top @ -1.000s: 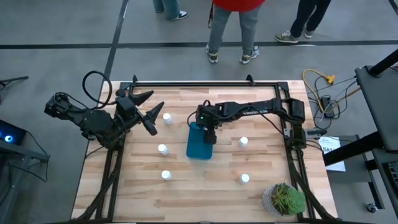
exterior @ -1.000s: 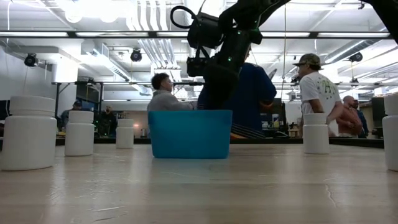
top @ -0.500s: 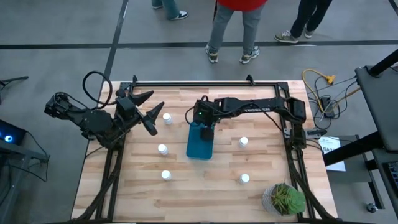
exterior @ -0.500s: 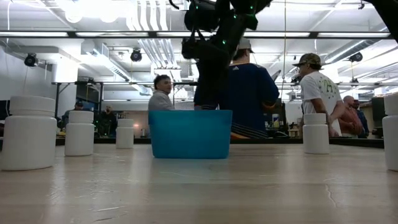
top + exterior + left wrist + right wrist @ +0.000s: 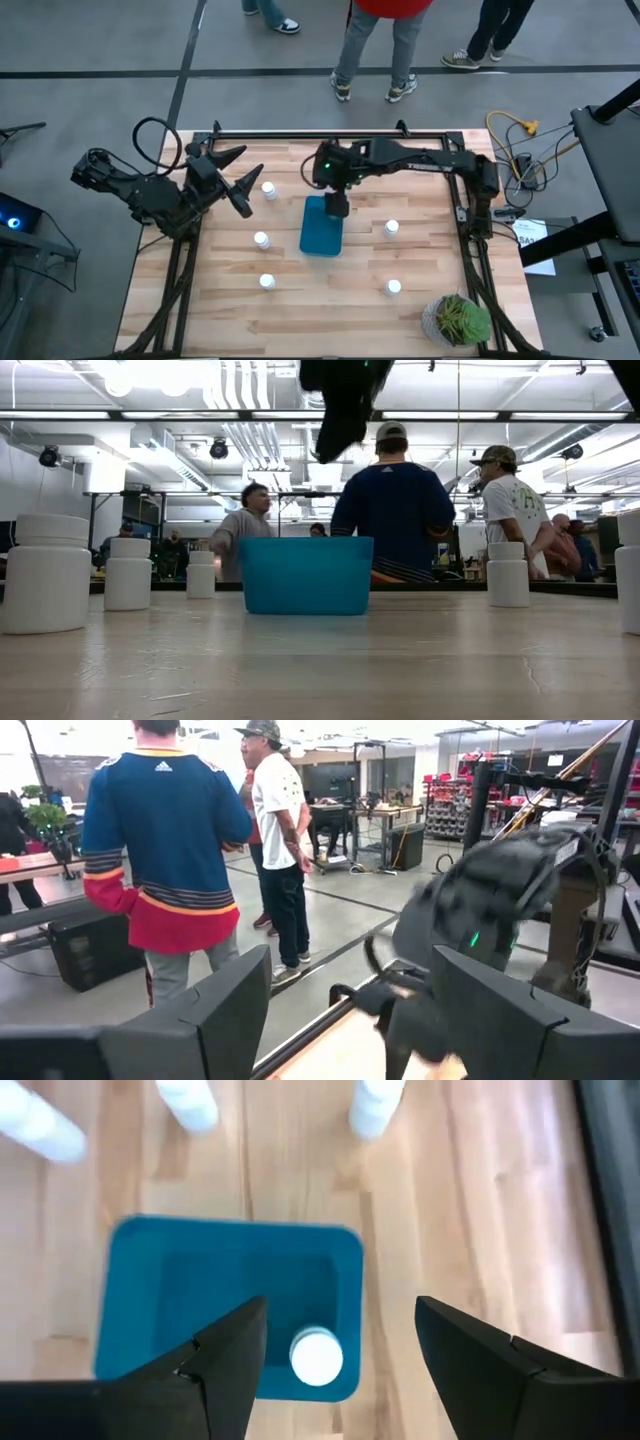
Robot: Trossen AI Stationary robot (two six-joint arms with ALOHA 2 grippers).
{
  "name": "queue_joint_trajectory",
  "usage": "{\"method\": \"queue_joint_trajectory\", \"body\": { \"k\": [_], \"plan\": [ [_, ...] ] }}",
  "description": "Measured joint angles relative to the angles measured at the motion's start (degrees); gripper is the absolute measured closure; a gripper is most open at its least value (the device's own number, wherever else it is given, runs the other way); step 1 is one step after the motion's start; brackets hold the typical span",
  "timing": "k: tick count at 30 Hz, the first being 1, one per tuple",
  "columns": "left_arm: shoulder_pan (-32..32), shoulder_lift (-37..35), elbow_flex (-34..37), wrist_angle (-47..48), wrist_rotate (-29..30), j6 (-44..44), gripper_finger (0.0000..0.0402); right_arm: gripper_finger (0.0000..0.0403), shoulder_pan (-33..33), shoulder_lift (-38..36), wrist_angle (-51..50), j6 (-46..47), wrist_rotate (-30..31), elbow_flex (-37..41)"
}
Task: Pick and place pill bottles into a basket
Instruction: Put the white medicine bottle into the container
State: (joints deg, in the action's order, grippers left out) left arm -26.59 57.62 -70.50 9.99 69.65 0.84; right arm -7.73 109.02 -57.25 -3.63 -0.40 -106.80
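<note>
The teal basket (image 5: pixel 320 232) stands mid-table, and one white pill bottle (image 5: pixel 316 1357) stands upright inside it, near one end wall. My right gripper (image 5: pixel 338 1312) hangs open and empty above the basket; it also shows in the high view (image 5: pixel 338 206). Several more bottles stand on the table: three left of the basket (image 5: pixel 268 190) (image 5: pixel 261 240) (image 5: pixel 267 282) and two right of it (image 5: pixel 391 228) (image 5: pixel 394 288). My left gripper (image 5: pixel 243 180) waits open and raised at the table's left edge, near the far-left bottle.
A green potted plant (image 5: pixel 458 320) stands at the near right corner. People stand beyond the far edge (image 5: pixel 390 510). In the low view the bottles (image 5: pixel 45 572) (image 5: pixel 508 574) flank the basket (image 5: pixel 305 575). Bare wood lies along the near edge (image 5: pixel 330 320).
My right gripper has risen straight up from inside the basket to well above its rim. The basket has stayed in place, with a bottle standing in it.
</note>
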Motion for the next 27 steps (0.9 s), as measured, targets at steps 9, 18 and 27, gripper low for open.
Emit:
{"method": "queue_joint_trajectory", "body": {
  "k": [9,18,27],
  "plan": [
    [0.02,-1.34,0.00,-0.11,0.04,-0.11,0.0146,0.0159,0.00,-9.39,-1.43,3.77,0.44,2.36],
    [0.00,-1.41,0.00,-0.08,0.02,-0.09,0.0146,0.0159,2.63,-17.54,-3.94,6.36,0.61,7.95],
    [0.02,-1.26,0.00,-0.08,0.00,0.28,0.0146,0.0159,7.38,-22.11,-8.78,11.04,0.77,12.15]
  ]
}}
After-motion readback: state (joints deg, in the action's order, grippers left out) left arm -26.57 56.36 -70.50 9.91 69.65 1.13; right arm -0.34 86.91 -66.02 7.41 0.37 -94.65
